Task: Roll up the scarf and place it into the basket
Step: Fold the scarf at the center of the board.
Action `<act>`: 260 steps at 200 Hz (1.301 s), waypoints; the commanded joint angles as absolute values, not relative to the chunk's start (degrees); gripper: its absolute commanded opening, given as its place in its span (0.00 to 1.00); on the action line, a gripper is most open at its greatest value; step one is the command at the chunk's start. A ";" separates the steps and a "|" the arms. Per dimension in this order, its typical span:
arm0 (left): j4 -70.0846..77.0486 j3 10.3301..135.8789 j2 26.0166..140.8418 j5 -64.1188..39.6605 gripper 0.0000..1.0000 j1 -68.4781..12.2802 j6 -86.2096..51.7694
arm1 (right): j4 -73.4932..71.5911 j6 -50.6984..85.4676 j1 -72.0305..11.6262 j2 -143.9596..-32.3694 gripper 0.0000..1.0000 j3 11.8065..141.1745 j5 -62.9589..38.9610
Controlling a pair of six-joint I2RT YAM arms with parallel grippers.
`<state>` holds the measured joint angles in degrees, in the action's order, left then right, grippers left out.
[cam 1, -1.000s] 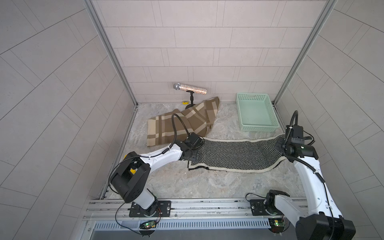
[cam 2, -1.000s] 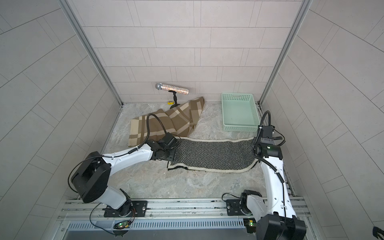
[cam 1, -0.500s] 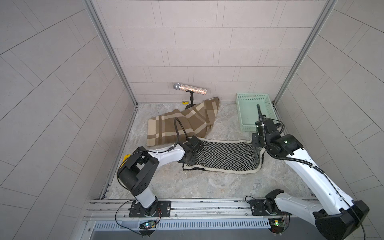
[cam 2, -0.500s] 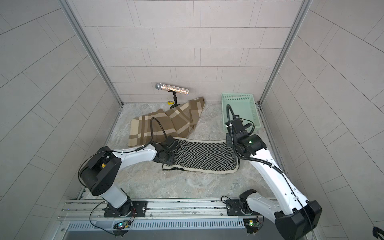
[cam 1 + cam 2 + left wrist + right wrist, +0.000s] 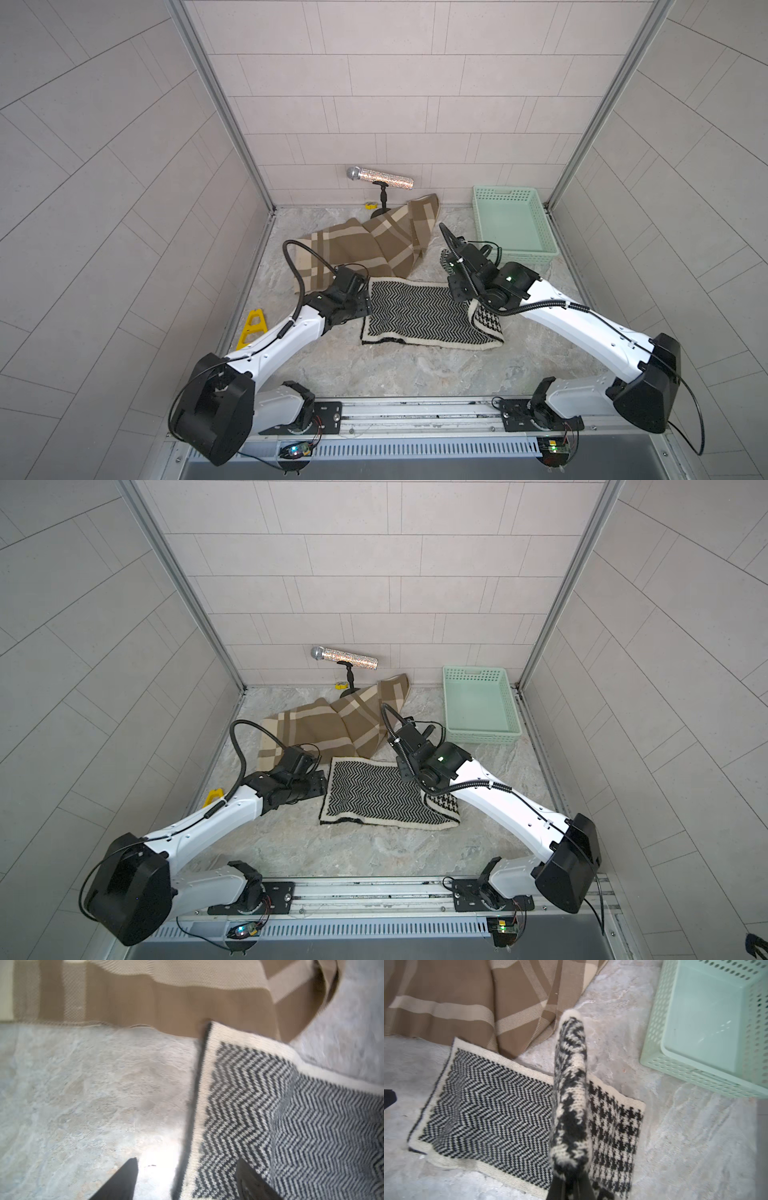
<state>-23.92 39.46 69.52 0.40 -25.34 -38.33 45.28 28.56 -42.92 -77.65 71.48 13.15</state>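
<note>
On the marbled table (image 5: 399, 374), between two robot arms, a black-and-white knitted scarf (image 5: 419, 316) lies mostly flat with its zigzag pattern facing up. The end on the robot's right is raised off the table and folded back over the rest, showing a houndstooth underside.

The right end effector (image 5: 572, 1186) is pressed together on that raised end. It pinches the scarf so the fabric stands in a narrow hump above the flat part, which looks like the first turn of a roll.

At the opposite end, the left end effector (image 5: 187, 1184) is spread. One finger is over bare table and the other over the scarf, with the scarf's edge between them and nothing clamped. It is not steadying that end while the other end is turned over.

The mint-green basket (image 5: 515, 253) sits empty by the back wall on the robot's right, near the raised end, so the finished roll would have only a short carry.

A brown plaid cloth (image 5: 365, 245) lies behind the scarf and touches its far edge, so it could get caught in the roll. A glittery microphone (image 5: 382, 178) rests on a stand at the back wall.
</note>
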 commanded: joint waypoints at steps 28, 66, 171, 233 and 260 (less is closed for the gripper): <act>-18.29 37.30 65.82 -7.16 0.62 -21.01 -38.67 | 37.43 32.93 -47.22 -83.26 0.00 75.49 9.49; -18.68 37.32 65.80 -4.12 0.62 -19.15 -39.08 | 35.02 33.46 -48.99 -88.93 0.00 79.36 9.23; -15.38 35.59 67.76 -6.32 0.60 -16.44 -40.34 | 31.57 37.87 -52.04 -110.92 0.10 91.67 -3.09; -15.41 35.54 67.15 -7.27 0.65 -15.10 -40.87 | 24.67 37.93 -53.11 -110.24 0.58 87.78 -17.51; -14.21 35.87 67.80 -11.08 0.66 -15.03 -39.77 | 23.60 37.68 -50.80 -103.91 0.58 82.96 -18.62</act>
